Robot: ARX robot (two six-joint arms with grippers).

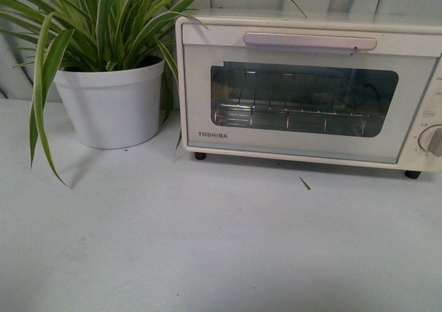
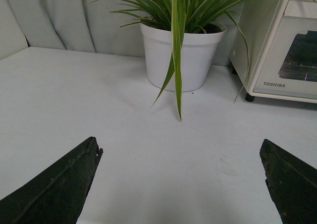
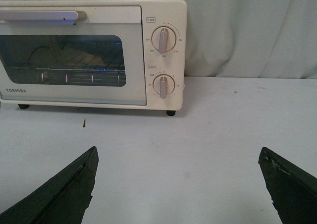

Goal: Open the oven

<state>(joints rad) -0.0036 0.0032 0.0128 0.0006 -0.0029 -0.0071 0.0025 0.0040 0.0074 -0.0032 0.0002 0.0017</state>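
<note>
The cream-white TOSHIBA oven (image 1: 304, 146) stands at the back right of the table, door shut, with its long bar handle (image 1: 309, 42) across the top of the glass door and a wire rack behind the glass. It also shows in the right wrist view (image 3: 143, 97) with two round knobs (image 3: 163, 39), and at the edge of the left wrist view (image 2: 267, 60). My left gripper (image 2: 181, 149) is open and empty over bare table, well short of the oven. My right gripper (image 3: 178, 154) is open and empty, in front of the oven's knob side. Neither arm shows in the front view.
A striped-leaf plant in a white pot (image 1: 114, 105) stands just left of the oven, leaves hanging over the table; the pot also shows in the left wrist view (image 2: 182, 60). A small leaf scrap (image 1: 304, 183) lies before the oven. A grey curtain (image 3: 247, 30) hangs behind.
</note>
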